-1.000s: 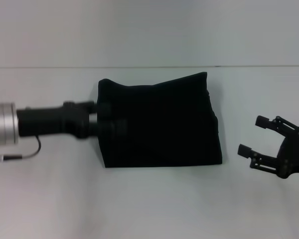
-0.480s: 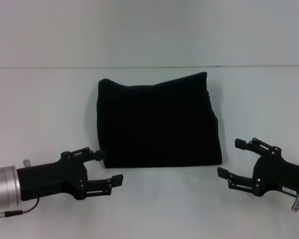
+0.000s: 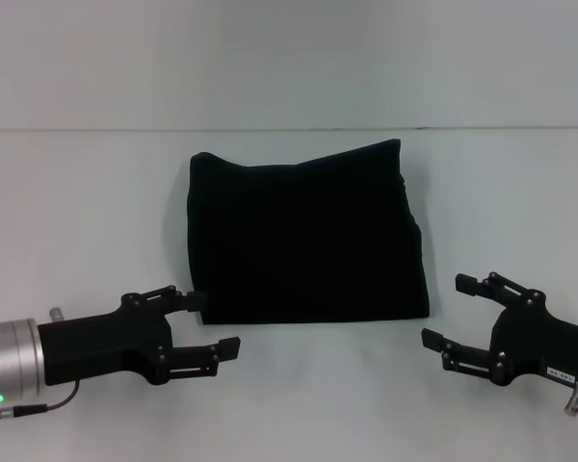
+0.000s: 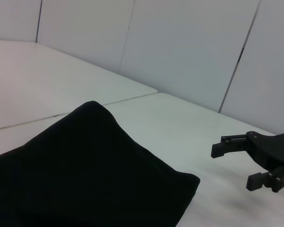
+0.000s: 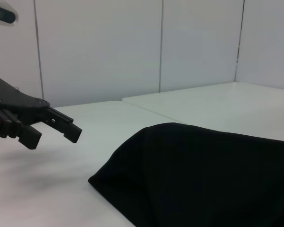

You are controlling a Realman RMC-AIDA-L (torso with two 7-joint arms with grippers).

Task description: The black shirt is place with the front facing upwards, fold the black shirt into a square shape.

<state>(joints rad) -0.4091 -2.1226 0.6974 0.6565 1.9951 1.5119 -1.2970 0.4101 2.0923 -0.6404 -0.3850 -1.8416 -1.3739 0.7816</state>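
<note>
We are holding our left gripper [image 3: 206, 322] low at the near left of the white table [image 3: 87, 202], its two fingers spread apart with nothing between them, the upper fingertip lying just at the near left corner of the black shirt [image 3: 303, 241]. In the middle the black shirt is lying folded into a roughly square bundle, flat on the table, no lettering or label showing in any view. Our right gripper [image 3: 456, 314] is hovering near the shirt's near right corner, apart from the cloth, fingers likewise spread and empty.

The left wrist view is showing the shirt's raised far corner and the right gripper [image 4: 236, 162] beyond it (only the head view is taking in both grippers together). The right wrist view is showing a rounded fold edge of the cloth and the left gripper [image 5: 54, 132] across from it.

Pale wall panels [image 5: 109, 47] are standing behind the table, which is meeting a second tabletop along a thin seam
</note>
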